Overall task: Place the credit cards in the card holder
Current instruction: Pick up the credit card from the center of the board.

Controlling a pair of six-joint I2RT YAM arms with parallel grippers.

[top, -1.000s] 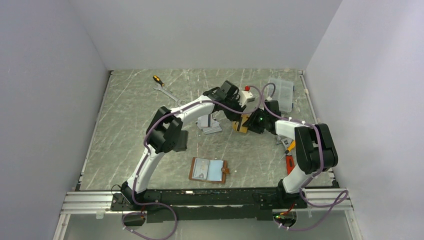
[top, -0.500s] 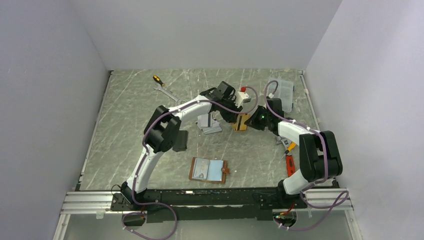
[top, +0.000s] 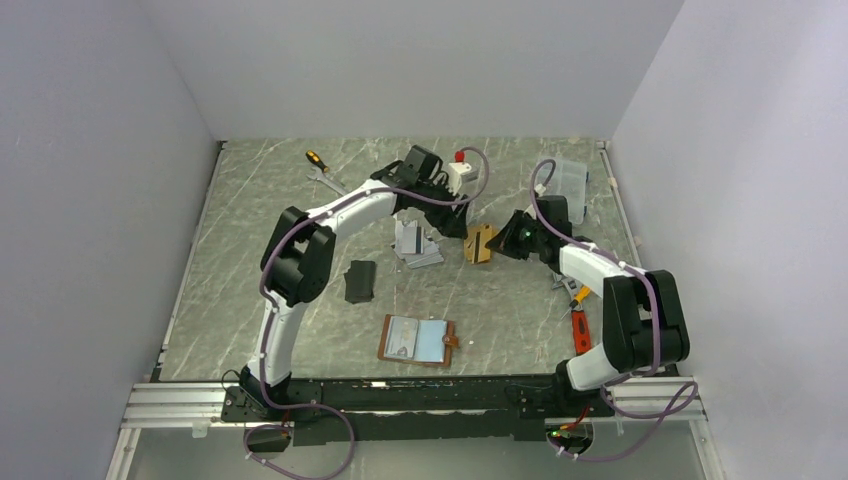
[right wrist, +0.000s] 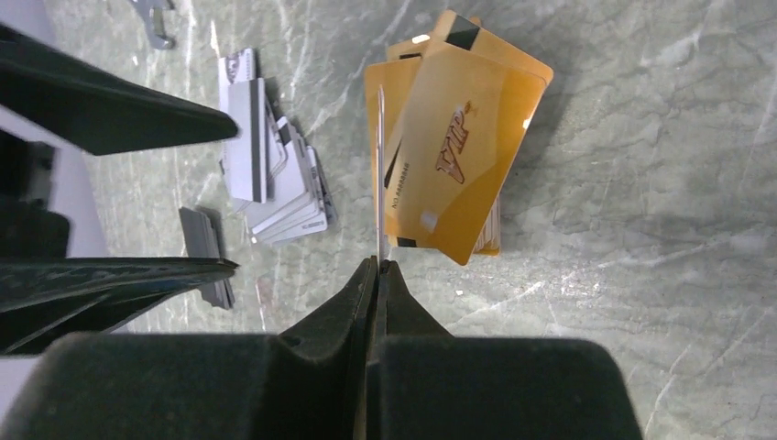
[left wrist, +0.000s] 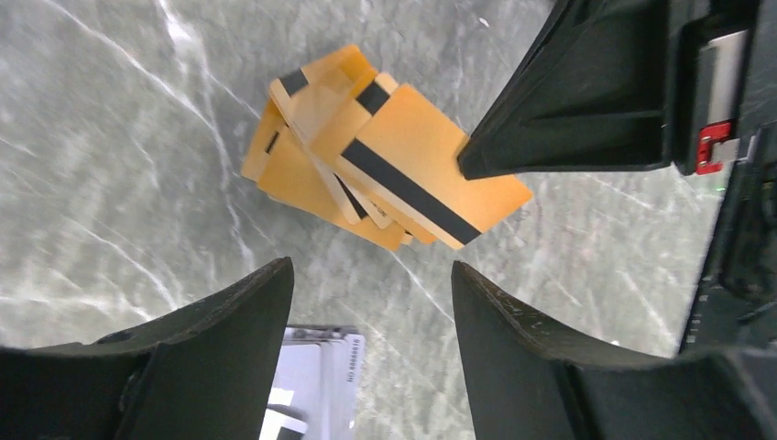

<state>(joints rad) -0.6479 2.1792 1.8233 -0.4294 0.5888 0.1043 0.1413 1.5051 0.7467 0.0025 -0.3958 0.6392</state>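
grey marbled table (top: 250,260), seen from above. toward the left lies a stack of black cards. just right of it sits a fanned stack of silver-grey credit cards (top: 416,246). nearer the arm bases, well apart from every card, the tan card holder (top: 418,340) lies open and flat, clear sleeves up. the left pincer (left wrist: 371,273) hovers with its fingers spread and nothing between them, beside the gold-orange credit cards (top: 480,244), a loose overlapping pile. at the right, the right pincer (right wrist: 376,266) is pressed together on one gold card (right wrist: 378,165), held on edge over the pile; whether it is clear of the pile cannot be told. to do this step well, lift that card straight up so no neighbour drags along, carry it to the holder, and line a short edge up with a sleeve mouth. the free pincer could pin the holder so it does not slide.
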